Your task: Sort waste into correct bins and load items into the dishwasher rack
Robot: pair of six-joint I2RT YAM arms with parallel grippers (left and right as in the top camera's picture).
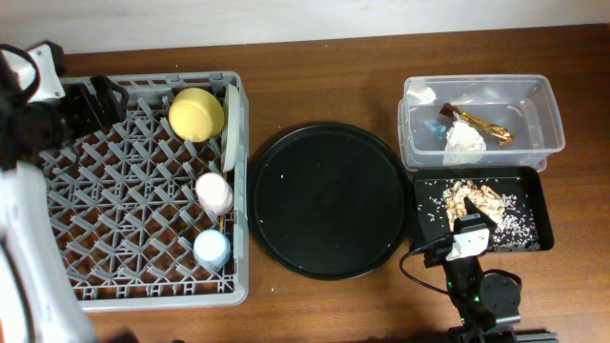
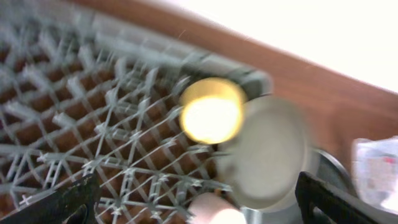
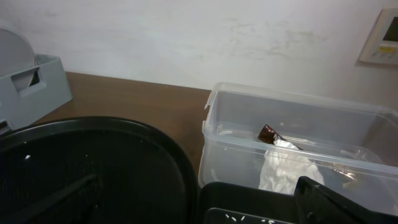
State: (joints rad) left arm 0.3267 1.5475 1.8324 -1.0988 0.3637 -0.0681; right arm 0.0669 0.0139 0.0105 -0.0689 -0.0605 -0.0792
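Overhead: the left gripper hangs over the far left corner of the rack, well apart from the yellow bowl, plate, pink cup and blue cup along its right side. The right gripper sits at the near edge of the shallow black tray, just beside the food scraps. The napkin and wrapper lie in the clear tub beyond.

Left wrist: fingers spread wide, nothing between them; the bowl and plate are ahead, blurred.

Right wrist: fingers apart and empty, with the tub and napkin ahead.
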